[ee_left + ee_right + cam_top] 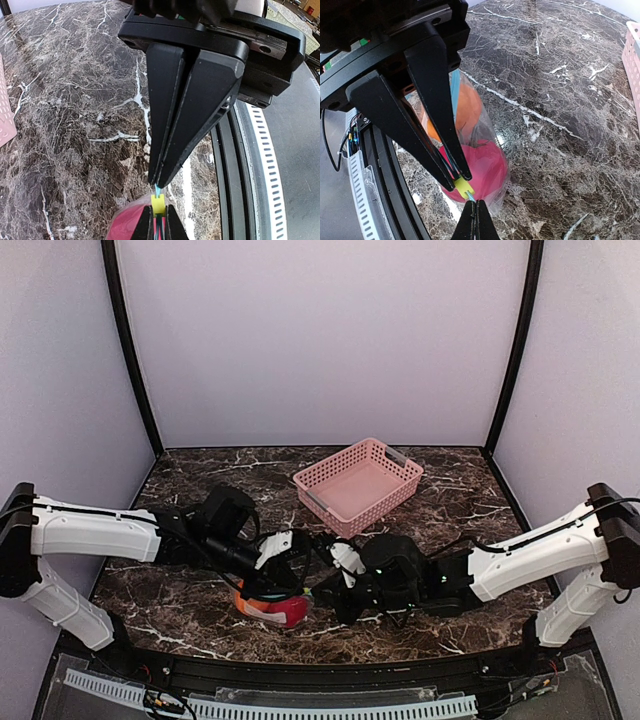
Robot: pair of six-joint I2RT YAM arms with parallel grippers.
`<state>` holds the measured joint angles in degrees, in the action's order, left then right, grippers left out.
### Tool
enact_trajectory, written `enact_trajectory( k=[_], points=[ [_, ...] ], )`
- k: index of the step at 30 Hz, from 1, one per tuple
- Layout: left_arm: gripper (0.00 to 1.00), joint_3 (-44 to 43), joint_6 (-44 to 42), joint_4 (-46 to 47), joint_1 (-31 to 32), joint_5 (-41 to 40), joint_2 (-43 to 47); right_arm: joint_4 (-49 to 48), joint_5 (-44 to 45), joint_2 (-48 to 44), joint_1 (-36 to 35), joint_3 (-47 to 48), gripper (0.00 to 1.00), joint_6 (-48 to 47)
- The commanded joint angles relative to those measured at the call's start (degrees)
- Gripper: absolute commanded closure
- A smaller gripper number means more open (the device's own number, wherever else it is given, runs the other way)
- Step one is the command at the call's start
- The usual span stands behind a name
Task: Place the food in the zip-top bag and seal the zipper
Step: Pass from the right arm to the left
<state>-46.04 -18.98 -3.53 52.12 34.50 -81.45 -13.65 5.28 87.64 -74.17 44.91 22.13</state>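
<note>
Sealing stage, food (485,167) bagged: left fingers (167,100) and right fingers (432,85) clamped on the zipper (456,87), next needing a steady pull apart along it.

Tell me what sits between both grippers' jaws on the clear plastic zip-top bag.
A small yellow plastic slider on the teal-blue zipper strip, flanked by the left gripper and right gripper; both wrist views show it.
</note>
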Motion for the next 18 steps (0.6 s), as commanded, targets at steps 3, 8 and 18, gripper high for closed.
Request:
enact_trajectory(
  k=[3, 8, 18],
  points=[
    [0.99, -1.55, 4.84, -1.84, 0.07, -0.46, 0.18, -3.96, 1.31, -1.44, 0.46, -1.0, 1.0, 1.34],
    [0.99, -0.5, 13.52, -0.21, 0.09, -3.95, 2.73, -6.0, 0.51, -3.07, 1.61, -3.77, 0.72, 4.76],
    [0.99, 2.3, 27.0, 3.33, 0.02, -8.41, 7.14, -10.11, -2.86, -1.42, 2.21, -4.79, 0.5, 5.52]
  ],
)
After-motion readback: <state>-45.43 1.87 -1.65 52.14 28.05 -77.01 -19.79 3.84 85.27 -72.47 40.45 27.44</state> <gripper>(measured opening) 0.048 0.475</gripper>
